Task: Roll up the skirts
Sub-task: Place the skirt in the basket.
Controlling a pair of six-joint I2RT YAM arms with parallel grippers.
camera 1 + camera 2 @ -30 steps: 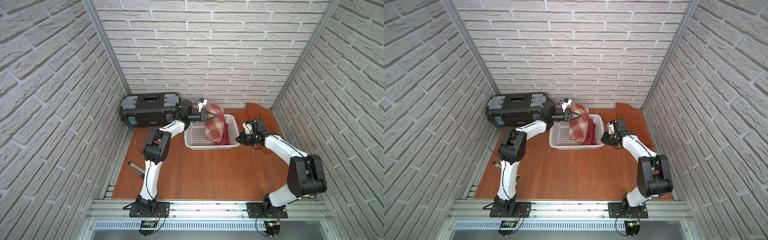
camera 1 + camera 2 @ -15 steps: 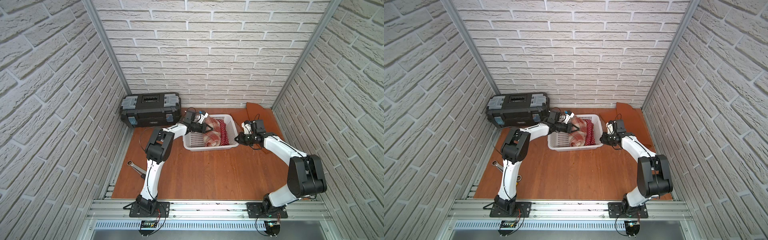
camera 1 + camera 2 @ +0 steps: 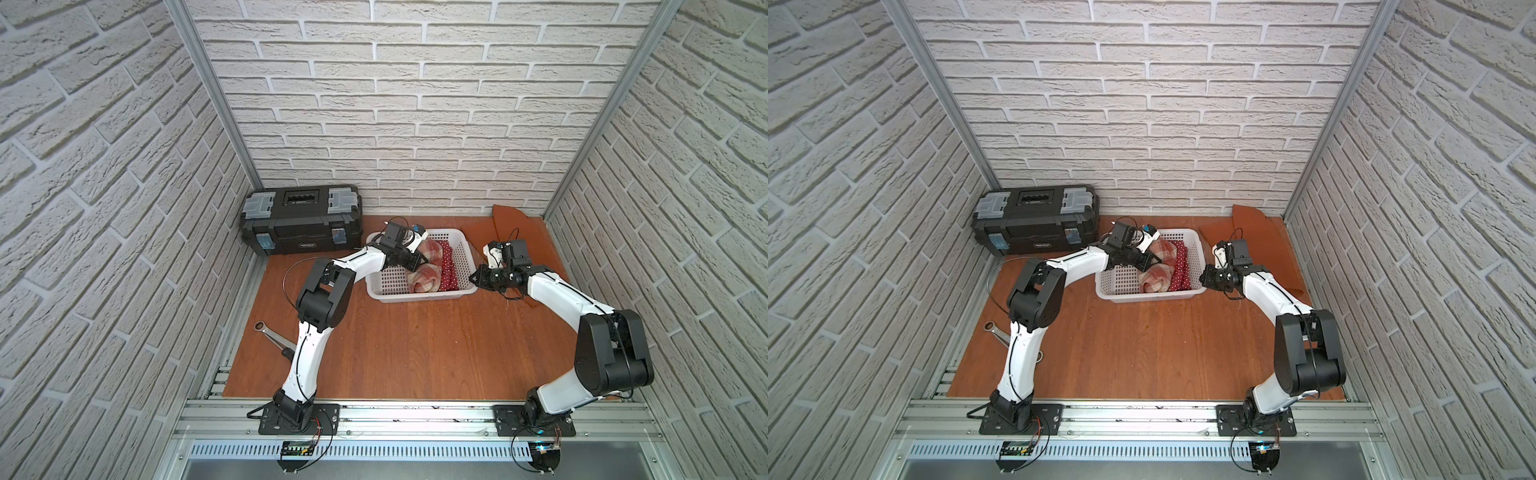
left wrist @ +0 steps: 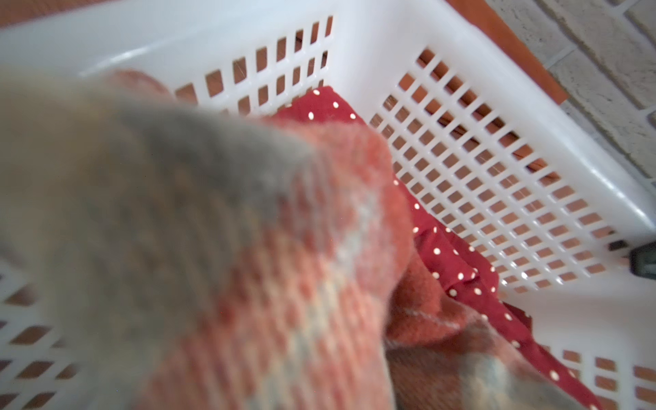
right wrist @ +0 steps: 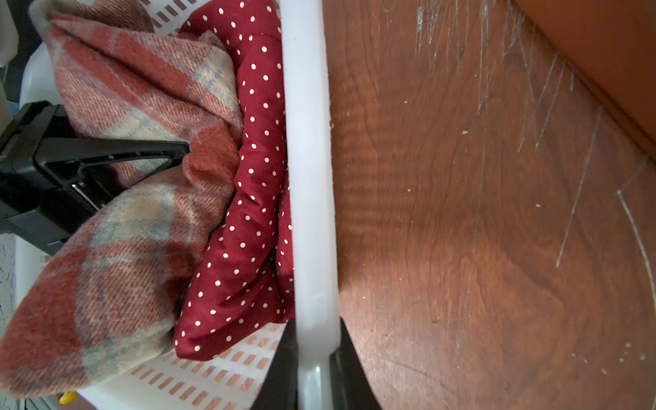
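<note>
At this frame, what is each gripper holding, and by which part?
The left gripper pinches the plaid skirt at the middle of its roll, inside the basket. The right gripper clamps the basket's rim on its side wall.

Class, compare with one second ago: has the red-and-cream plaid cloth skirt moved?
Yes. The plaid skirt has dropped from above the white plastic lattice basket down into it, pinched by the left gripper.

The wooden tabletop is carrying a white lattice basket. A black toolbox is sitting just left of the basket. A rust-orange skirt (nearly the wood's colour) is lying behind and to its right. A wrench is lying well in front, leftward.
</note>
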